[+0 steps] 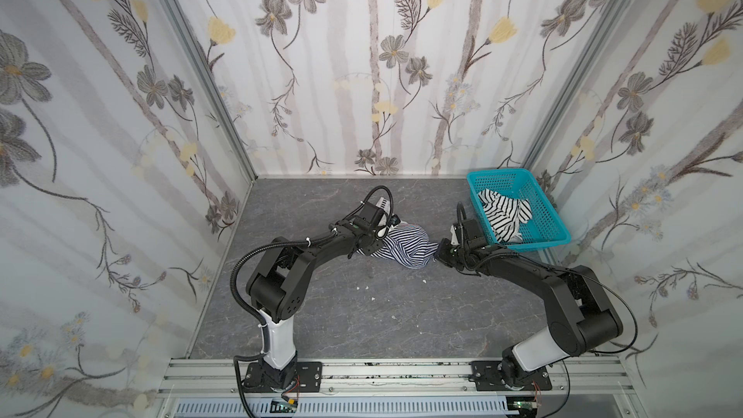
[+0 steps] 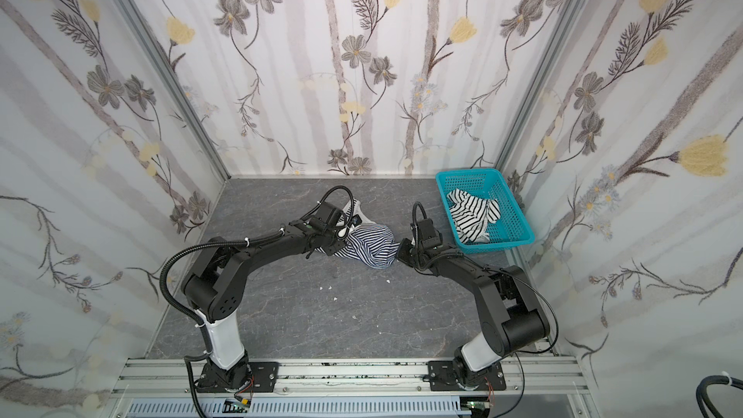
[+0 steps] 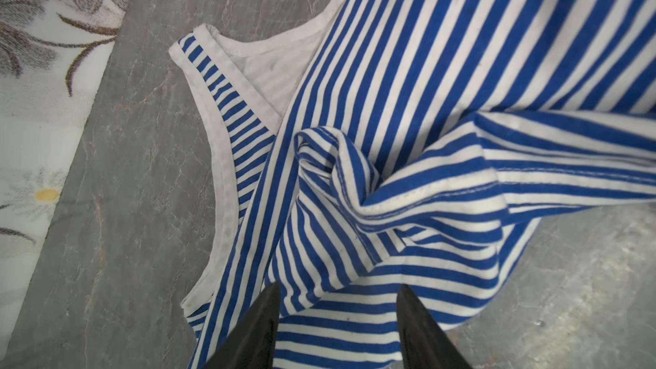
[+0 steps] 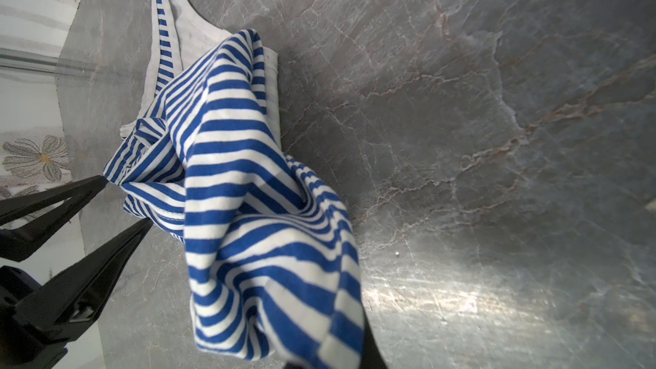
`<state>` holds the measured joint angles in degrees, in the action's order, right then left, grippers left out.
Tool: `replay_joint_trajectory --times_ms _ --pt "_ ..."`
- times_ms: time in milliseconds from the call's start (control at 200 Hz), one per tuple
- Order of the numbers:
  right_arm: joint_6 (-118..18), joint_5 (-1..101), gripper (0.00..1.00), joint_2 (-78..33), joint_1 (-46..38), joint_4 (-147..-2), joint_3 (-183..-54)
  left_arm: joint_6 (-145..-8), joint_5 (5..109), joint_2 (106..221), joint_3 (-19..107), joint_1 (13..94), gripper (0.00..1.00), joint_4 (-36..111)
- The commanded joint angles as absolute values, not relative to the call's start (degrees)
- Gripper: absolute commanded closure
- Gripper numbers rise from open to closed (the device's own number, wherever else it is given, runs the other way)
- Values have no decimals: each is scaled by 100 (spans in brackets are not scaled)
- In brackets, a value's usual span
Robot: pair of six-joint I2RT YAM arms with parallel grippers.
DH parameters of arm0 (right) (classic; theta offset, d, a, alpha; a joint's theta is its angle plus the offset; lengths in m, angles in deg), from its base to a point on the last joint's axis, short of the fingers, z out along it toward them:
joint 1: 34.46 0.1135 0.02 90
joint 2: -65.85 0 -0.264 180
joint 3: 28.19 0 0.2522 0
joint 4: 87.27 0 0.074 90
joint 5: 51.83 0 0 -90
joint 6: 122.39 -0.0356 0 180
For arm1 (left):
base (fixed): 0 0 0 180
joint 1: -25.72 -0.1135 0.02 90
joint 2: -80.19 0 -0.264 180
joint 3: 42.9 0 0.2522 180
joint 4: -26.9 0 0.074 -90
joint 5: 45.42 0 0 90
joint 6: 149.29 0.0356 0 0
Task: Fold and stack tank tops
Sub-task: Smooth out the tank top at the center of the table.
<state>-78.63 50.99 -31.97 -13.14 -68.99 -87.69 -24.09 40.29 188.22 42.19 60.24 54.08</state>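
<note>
The navy-and-white striped tank top (image 1: 402,245) (image 2: 370,245) lies crumpled mid-table between both arms. In the left wrist view its white-trimmed strap (image 3: 220,157) rests flat on the table while the body (image 3: 390,101) is bunched. My left gripper (image 3: 339,285) (image 4: 127,200) is open, its tips over the bunched hem edge. My right gripper (image 1: 436,253) (image 4: 326,356) is shut on the top's other end, and cloth drapes over its jaws. The black-striped tank top (image 1: 502,213) (image 2: 472,215) lies crumpled in the basket.
The turquoise basket (image 1: 538,245) (image 2: 502,244) stands at the back right corner, close behind my right wrist. Small white scraps (image 1: 372,298) dot the grey marble table (image 1: 321,315). Floral walls enclose three sides, and a metal rail (image 1: 402,371) runs along the front.
</note>
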Motion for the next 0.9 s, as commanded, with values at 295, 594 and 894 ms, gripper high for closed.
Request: replay_joint_trajectory --times_ms 295,594,894 --pt "-7984 5165 94 -3259 -1289 -7359 -8634 -2325 4174 19104 4350 6041 53 5262" --pt "-7977 5188 95 -3304 -1292 -7360 -8695 -2308 4004 19335 4460 6242 53 5258" --pt "-7957 5186 95 -3301 -1300 -7376 -8640 -2311 4002 19368 4539 6178 56 5261"
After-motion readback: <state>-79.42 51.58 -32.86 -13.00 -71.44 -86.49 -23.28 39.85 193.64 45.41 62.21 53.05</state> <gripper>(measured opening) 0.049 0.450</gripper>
